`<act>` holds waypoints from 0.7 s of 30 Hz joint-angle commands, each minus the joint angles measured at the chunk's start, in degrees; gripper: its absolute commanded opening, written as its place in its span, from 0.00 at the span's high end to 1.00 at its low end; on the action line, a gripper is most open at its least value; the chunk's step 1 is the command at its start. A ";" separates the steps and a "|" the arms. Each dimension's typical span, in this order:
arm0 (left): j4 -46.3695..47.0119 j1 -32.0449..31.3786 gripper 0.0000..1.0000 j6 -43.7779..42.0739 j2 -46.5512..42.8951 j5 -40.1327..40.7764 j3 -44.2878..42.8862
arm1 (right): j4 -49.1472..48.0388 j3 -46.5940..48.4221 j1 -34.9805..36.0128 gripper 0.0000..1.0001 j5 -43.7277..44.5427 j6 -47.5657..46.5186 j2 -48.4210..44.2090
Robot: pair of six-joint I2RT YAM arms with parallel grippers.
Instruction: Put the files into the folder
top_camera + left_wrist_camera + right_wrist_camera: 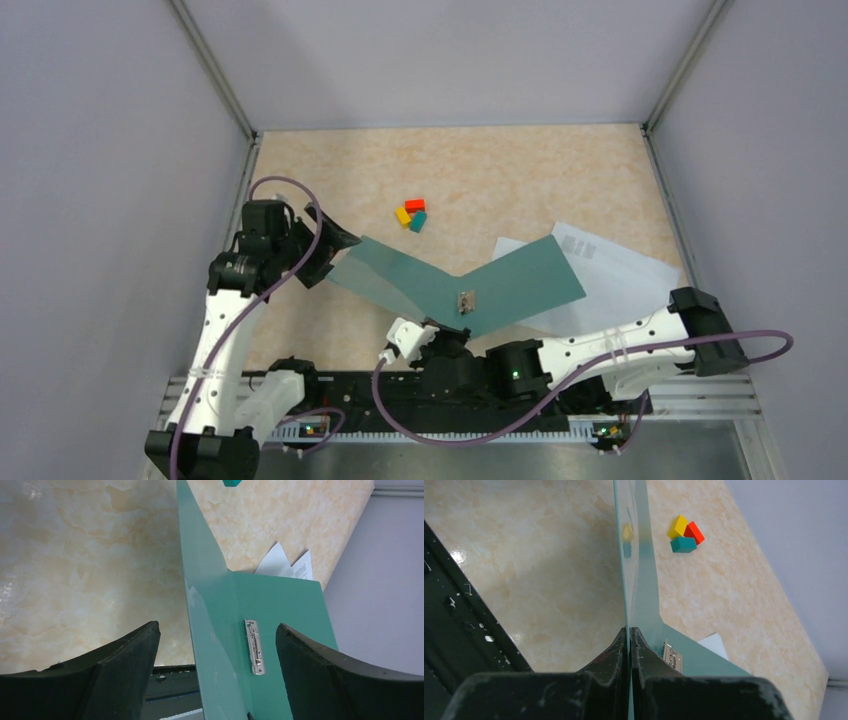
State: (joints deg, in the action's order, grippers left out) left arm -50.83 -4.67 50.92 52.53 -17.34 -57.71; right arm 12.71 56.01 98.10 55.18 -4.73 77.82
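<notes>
Folder (520, 275) first: the near edge of its left cover is pinched between the tips of my right gripper (629, 639), jaws closed tight on it, so that cover is lifted off the table while the other cover is held up too, tilted in the air. My left gripper (217, 627) is spread wide, one finger on either side of the raised cover at the left of the top view; it grips nothing, and I cannot tell whether a pad touches the sheet. The metal clip (255, 647) shows on the inner spine, lower centre of the left wrist view.

I judge the step in hand to be holding the folder open; loading is not yet begun. The files (620, 270) lie right of centre in the top view, partly under the other cover, white corners showing past its upper and right edges. The next move calls for closing my left gripper on the left cover's edge; my left is the free one but sits well apart from the paper, and thin sheets flat on a smooth top will likely be awkward to lift.

Outward: the table (500, 170) is glossy beige marble pattern; a yellow block (403, 215), red block (415, 204) and teal block (418, 222) cluster together above centre, apart from the folder. Plain grey walls (450, 60) close in three sides; a black rail (400, 400) runs along the bottom of the frame.
</notes>
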 commanded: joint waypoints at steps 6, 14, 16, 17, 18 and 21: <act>0.81 -0.11 0.16 1.36 -3.26 -1.77 7.84 | -1.13 1.07 0.64 1.00 -2.84 4.30 2.52; 0.89 -0.11 0.44 -0.13 -4.12 0.48 11.87 | -2.24 0.10 0.61 1.00 -4.98 8.72 5.68; 1.59 -0.13 0.52 -0.56 -3.54 0.97 12.76 | -2.32 -0.04 0.22 1.00 -5.38 9.15 6.52; 1.85 -0.12 0.57 -0.82 -3.24 1.53 13.06 | -2.28 -0.21 -0.14 1.00 -5.82 9.37 6.75; 1.99 -0.12 0.62 -1.13 -2.80 2.05 13.40 | -2.46 -0.51 -0.57 1.00 -6.30 9.71 6.75; 2.50 -0.08 0.75 -2.26 -1.50 3.04 13.74 | -4.91 -2.54 -2.94 1.00 -9.15 10.08 6.50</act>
State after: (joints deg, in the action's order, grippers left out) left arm -50.52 -4.49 50.28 49.98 -15.29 -44.56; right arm 12.82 55.13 97.54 50.26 2.00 84.18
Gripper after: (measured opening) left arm 0.310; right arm 0.006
